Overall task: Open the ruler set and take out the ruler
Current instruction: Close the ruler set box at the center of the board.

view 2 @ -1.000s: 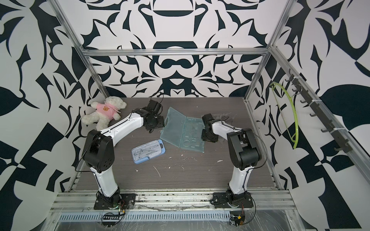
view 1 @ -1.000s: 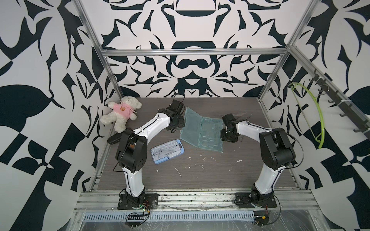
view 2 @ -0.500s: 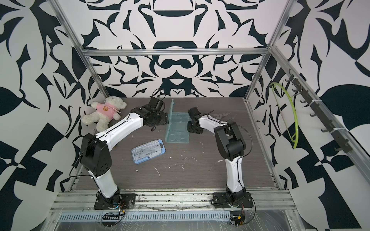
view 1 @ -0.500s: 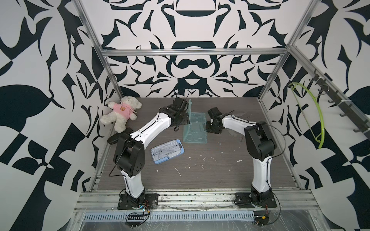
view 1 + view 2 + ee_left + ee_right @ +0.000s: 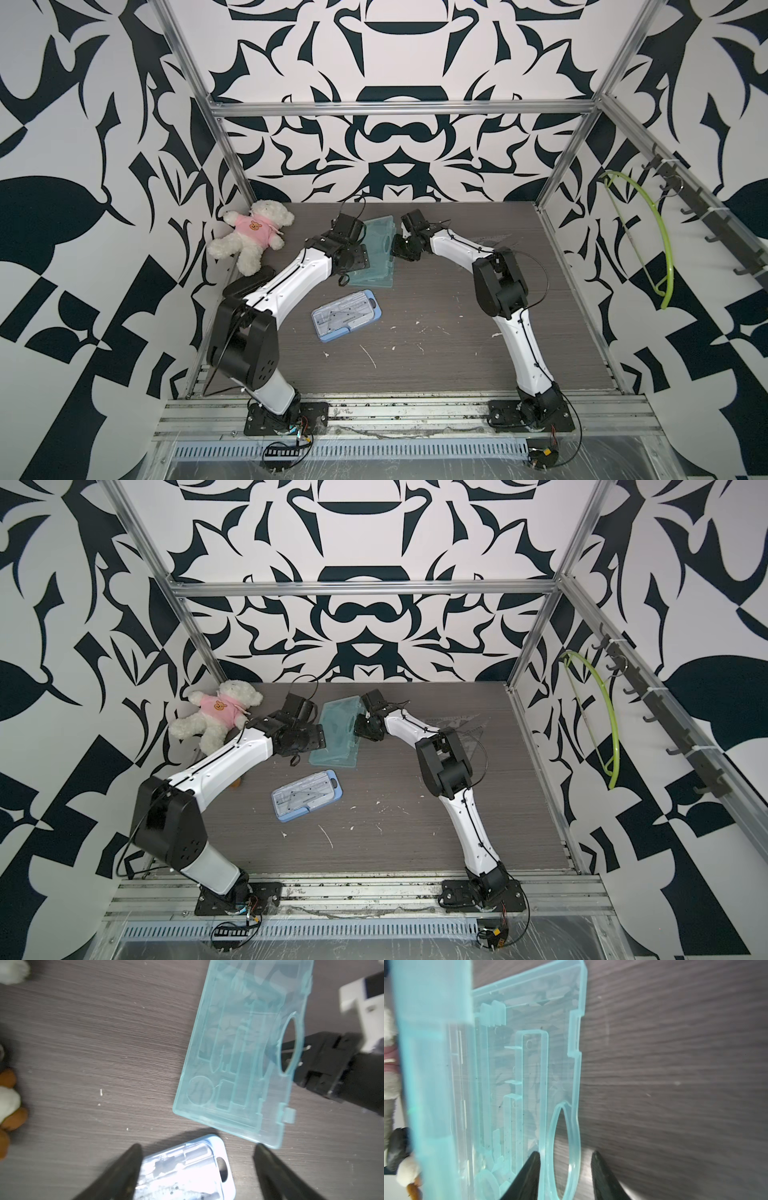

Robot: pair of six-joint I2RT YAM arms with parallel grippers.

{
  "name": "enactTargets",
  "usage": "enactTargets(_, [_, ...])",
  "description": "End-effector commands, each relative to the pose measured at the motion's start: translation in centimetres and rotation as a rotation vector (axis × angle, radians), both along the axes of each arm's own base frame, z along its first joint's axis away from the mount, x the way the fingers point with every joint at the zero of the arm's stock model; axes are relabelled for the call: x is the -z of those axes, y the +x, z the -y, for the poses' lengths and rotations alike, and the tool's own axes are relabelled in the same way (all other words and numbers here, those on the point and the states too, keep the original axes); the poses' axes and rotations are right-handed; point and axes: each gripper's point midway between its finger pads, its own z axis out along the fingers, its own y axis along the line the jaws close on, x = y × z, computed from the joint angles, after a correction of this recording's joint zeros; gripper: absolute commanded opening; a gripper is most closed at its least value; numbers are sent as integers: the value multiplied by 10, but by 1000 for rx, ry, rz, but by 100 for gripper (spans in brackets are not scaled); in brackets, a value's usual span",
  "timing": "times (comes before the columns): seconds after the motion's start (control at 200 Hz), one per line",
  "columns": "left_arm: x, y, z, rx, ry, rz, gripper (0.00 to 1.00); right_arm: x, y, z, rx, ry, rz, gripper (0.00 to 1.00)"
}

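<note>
Black-and-white patterned walls box in a dark wood-grain worktop (image 5: 457, 332). Near its far edge, about midway between the left and right edges, sits the teal case (image 5: 376, 253). It is translucent, with one leaf flat on the wood and the other folded over it, not quite shut, and its moulded pockets look empty to us. Closer to the middle of the worktop lies the blue ruler set (image 5: 345, 316), closed, with rulers (image 5: 305, 798) showing through its clear cover. We judge this one is not yet opened.

Our left claw (image 5: 196, 1148) hangs wide open and empty, above the gap between the two cases. Our right claw (image 5: 564, 1154) stands part open astride the teal case's handle loop (image 5: 576, 1138), with space on both sides, so it is not pinching.

Both cases look like thin, stiff, light plastic: slick, likely to skid on the wood and liable to crack at the hinge. We would pin the blue base with one claw and lift the lid by its rim. The rulers look flat, thin and slippery, so we would take one by an end.
</note>
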Motion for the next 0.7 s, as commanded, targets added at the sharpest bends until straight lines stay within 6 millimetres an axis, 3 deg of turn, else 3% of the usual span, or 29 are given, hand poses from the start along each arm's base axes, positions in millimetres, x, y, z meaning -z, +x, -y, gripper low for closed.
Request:
enactTargets(0.0, [0, -9, -12, -24, 24, 21, 96, 24, -26, 8, -32, -49, -91, 44])
enactTargets(0.25, [31, -14, -56, -125, 102, -88, 100, 5, -61, 90, 17, -313, -37, 46])
enactTargets(0.36, [44, -12, -79, -178, 171, -136, 95, -4, -82, 114, 25, -370, -24, 45])
enactTargets(0.475, [56, -10, -91, -193, 239, -181, 86, -10, -106, 121, 18, -356, -24, 45])
enactTargets(0.555, [67, -10, -98, -193, 301, -216, 70, -13, -121, 120, 7, -340, -20, 44])
enactTargets(0.695, [93, -12, -109, -180, 417, -316, 62, -24, -141, 111, -30, -314, 2, 44])
